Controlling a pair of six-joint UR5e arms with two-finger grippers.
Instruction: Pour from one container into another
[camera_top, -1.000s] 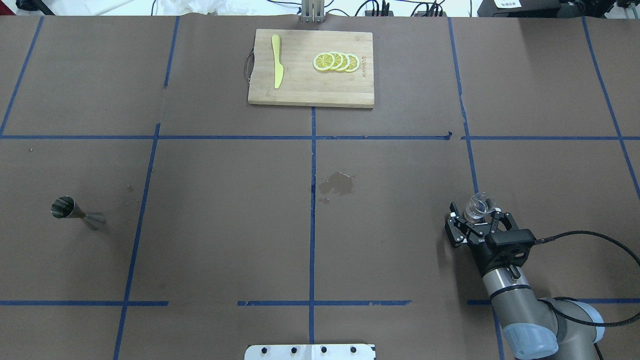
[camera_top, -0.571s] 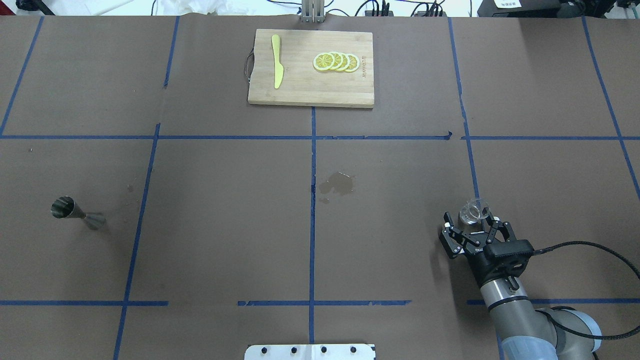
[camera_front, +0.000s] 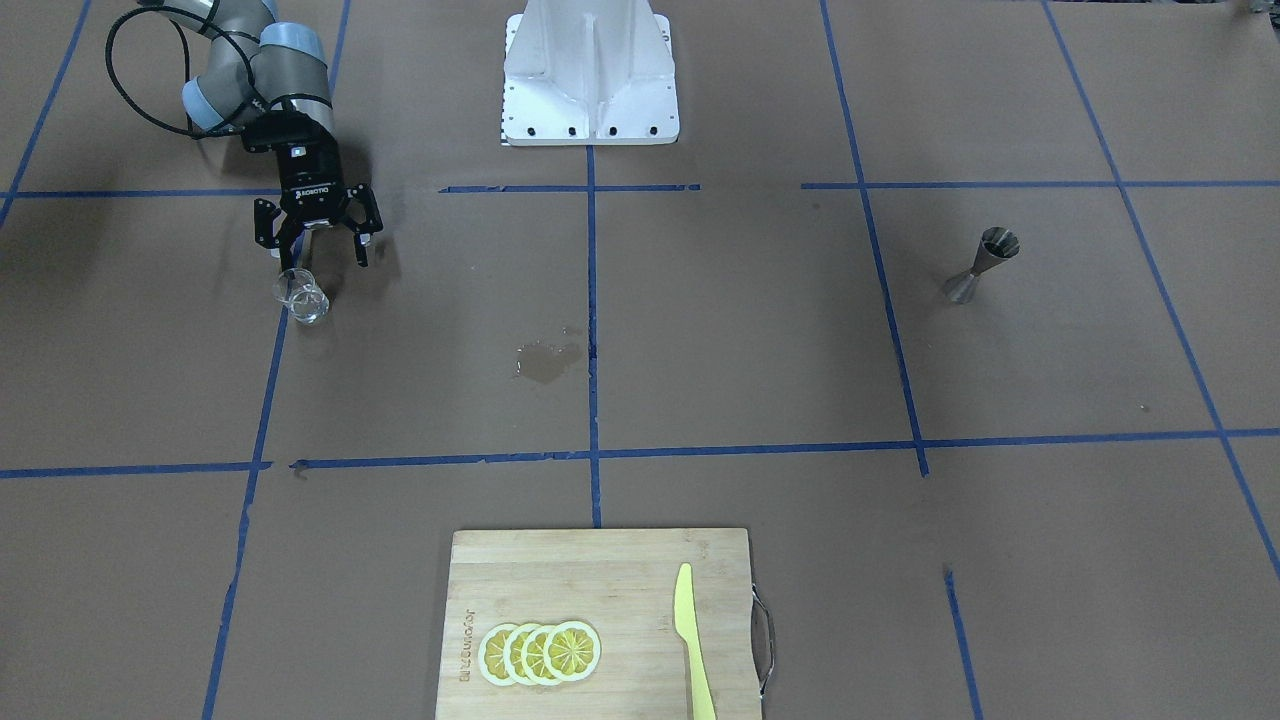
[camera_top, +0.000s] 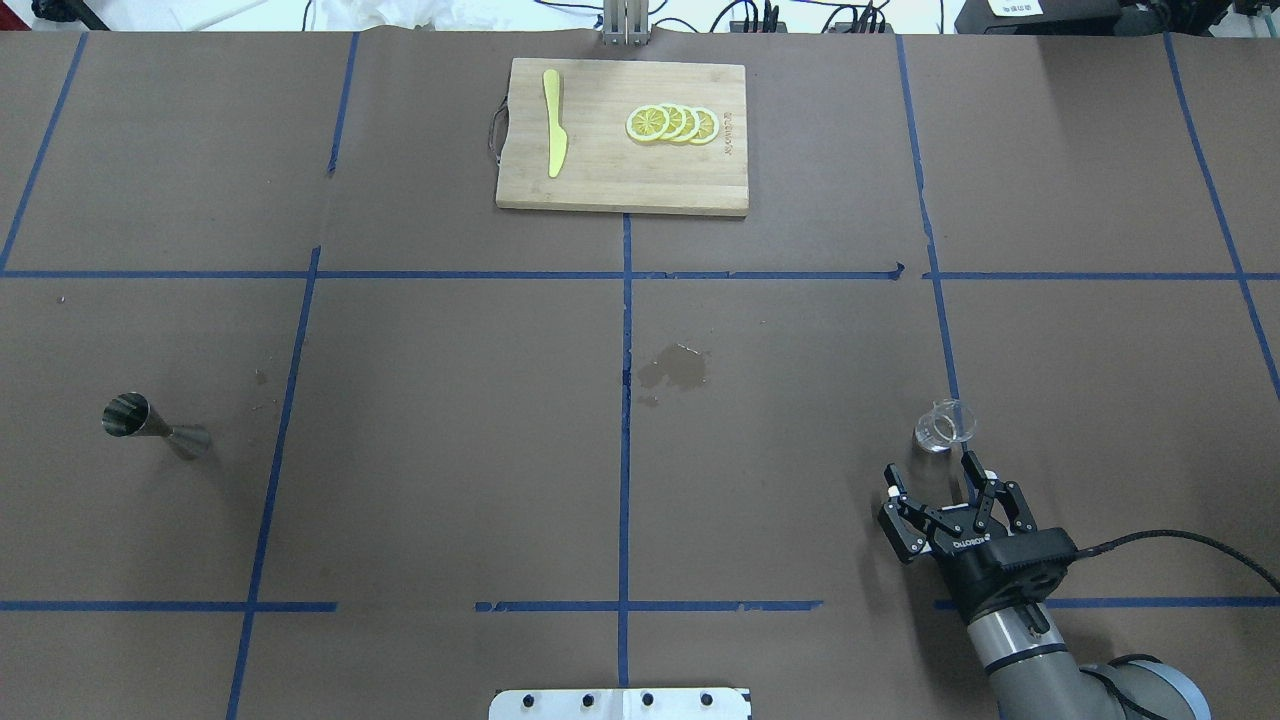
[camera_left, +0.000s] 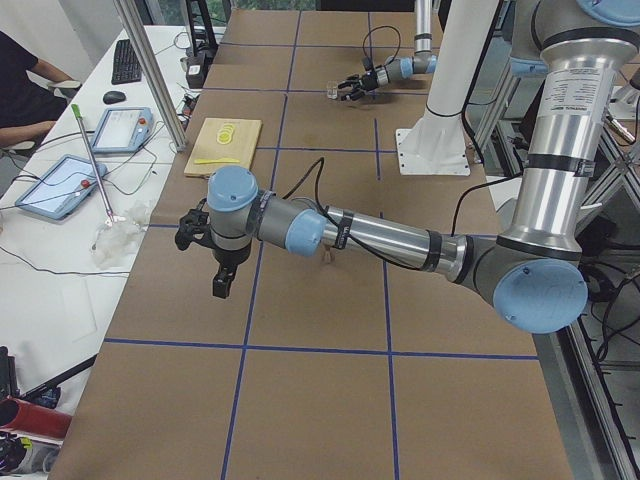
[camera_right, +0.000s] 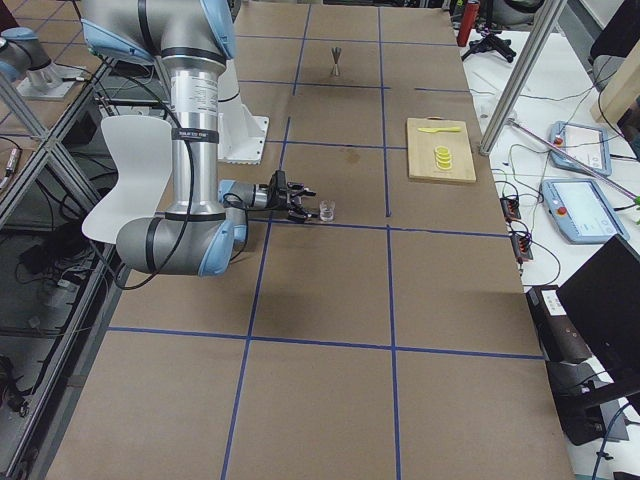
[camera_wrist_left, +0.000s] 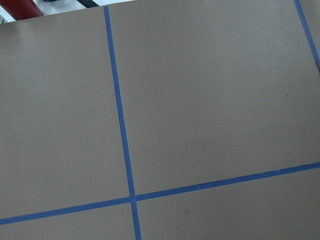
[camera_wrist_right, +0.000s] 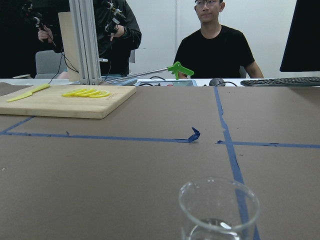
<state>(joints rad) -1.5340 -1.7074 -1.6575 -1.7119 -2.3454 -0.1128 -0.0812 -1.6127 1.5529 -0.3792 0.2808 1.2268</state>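
1. Glass cup (camera_top: 940, 428): upright on the table (camera_top: 450, 450), on a blue tape line (camera_top: 944, 340) on my right side.
2. Right gripper (camera_top: 929, 465): jaws spread wide, just behind the cup and not touching it, holding nothing.
3. Jigger (camera_top: 150, 425): standing on end, well apart at the far left.
4. Left gripper (camera_left: 192, 226) (seen only from the side camera): above the table; its jaws are spread wide.
5. Wet stain (camera_top: 675, 368): near centre.
6. Cutting board (camera_top: 620, 180): far edge, bearing lemon slices (camera_top: 672, 123) and a yellow knife (camera_top: 553, 135).

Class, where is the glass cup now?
In the overhead view, the glass cup stands at right, by a blue tape line, just beyond the right end effector.
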